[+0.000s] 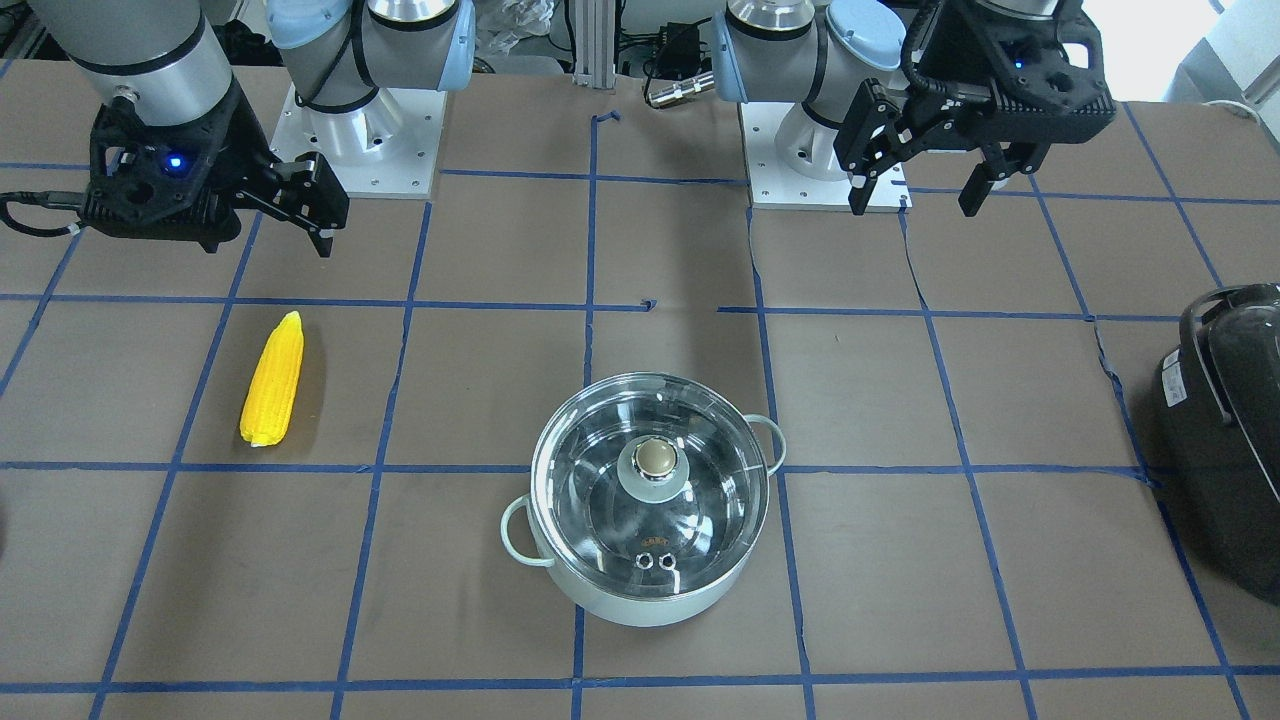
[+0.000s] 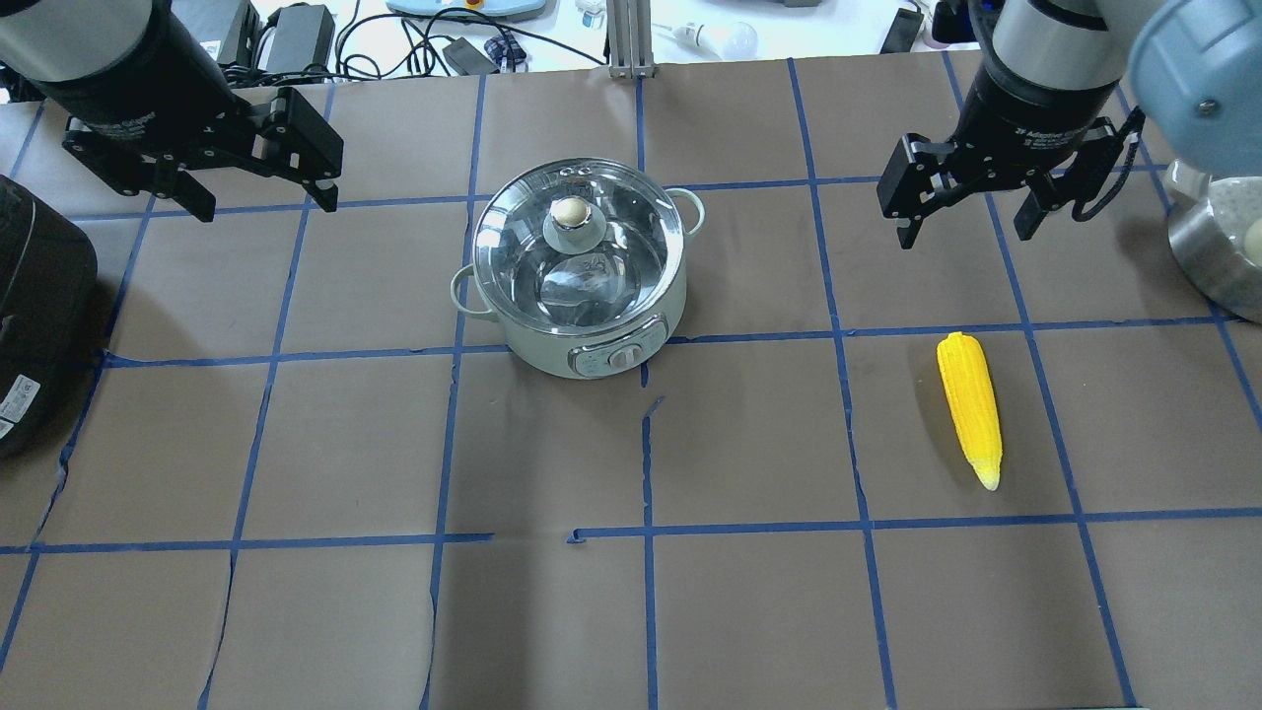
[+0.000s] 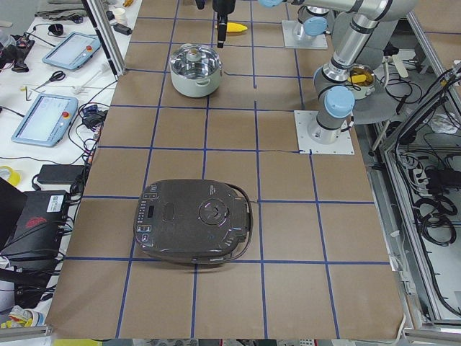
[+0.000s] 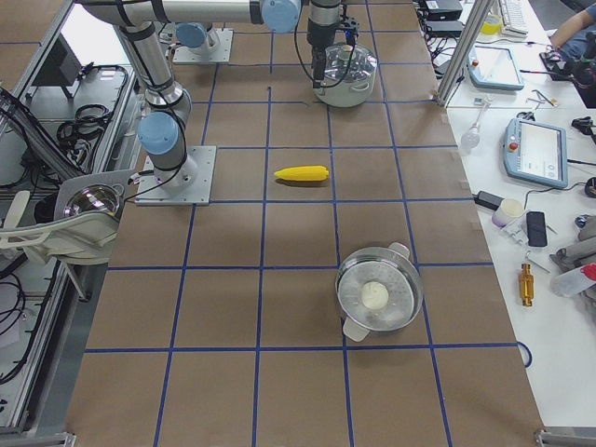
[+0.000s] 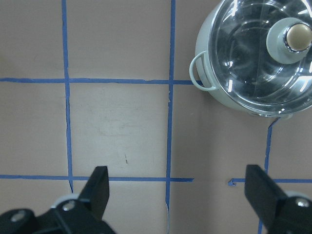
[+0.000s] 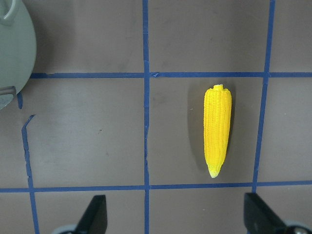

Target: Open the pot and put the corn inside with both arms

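Observation:
The pale mint-white pot point(image 2: 552, 345) stands at mid-table with its glass lid point(image 2: 523, 237) on; the lid has a beige knob point(image 2: 569, 210). It also shows in the front view point(image 1: 650, 595) and the left wrist view point(image 5: 207, 53). The yellow corn point(image 2: 969, 404) lies flat on the robot's right side, also in the front view point(image 1: 273, 380) and the right wrist view point(image 6: 217, 127). My left gripper point(image 2: 264, 197) hovers open and empty to the left of the pot. My right gripper point(image 2: 966, 232) hovers open and empty above the table just beyond the corn's blunt end.
A large black appliance point(image 2: 39, 316) sits at the table's left end. A steel pot with a white object inside point(image 4: 377, 296) stands at the right end. Blue tape lines grid the brown table point(image 2: 641, 611).

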Available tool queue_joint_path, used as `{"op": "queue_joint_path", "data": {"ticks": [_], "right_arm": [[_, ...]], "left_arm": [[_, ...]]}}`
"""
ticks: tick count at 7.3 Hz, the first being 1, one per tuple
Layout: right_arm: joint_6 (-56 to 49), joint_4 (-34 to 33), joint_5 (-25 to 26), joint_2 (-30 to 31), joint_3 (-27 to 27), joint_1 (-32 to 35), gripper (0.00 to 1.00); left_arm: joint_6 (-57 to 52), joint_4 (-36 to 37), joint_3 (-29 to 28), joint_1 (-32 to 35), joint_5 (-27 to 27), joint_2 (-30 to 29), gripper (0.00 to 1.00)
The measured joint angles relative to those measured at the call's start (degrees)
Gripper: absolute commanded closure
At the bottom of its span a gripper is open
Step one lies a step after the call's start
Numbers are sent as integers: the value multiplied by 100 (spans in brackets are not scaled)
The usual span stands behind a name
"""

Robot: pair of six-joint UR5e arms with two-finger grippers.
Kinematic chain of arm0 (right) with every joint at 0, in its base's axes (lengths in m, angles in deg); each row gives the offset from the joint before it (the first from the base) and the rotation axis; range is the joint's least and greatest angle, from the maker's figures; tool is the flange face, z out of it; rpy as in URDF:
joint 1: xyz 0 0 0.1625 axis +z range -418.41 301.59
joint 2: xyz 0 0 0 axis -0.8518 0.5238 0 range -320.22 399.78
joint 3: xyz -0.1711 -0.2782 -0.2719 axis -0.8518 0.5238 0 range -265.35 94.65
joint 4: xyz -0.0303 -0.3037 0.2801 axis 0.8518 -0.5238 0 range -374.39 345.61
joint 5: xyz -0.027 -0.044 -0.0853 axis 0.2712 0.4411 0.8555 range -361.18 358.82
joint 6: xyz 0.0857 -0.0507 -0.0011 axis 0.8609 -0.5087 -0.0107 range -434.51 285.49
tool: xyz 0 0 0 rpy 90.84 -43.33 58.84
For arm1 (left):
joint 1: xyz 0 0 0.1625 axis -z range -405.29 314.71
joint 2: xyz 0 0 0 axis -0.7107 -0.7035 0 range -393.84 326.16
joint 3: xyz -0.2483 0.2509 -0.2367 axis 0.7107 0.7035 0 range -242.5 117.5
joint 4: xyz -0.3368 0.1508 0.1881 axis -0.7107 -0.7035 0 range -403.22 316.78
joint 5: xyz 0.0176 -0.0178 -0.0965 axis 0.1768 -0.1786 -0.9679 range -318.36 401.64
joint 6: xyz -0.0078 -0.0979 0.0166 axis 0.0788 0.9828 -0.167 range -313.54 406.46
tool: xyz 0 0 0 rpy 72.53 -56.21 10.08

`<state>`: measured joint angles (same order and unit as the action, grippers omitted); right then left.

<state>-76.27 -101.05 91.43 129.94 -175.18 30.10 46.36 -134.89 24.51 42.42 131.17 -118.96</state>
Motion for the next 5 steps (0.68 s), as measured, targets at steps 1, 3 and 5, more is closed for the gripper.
{"op": "queue_joint_path", "data": {"ticks": [1, 3, 5], "right_arm": [[-2, 0, 2, 0, 0, 0, 0], [-2, 0, -9, -6, 0, 0, 0], [3, 0, -7, -7, -2, 0, 0]], "left_arm": [[5, 0, -3, 0, -13, -17, 0], [5, 0, -7, 0, -36, -59, 0], [13, 0, -7, 0, -22, -65, 0]]}}
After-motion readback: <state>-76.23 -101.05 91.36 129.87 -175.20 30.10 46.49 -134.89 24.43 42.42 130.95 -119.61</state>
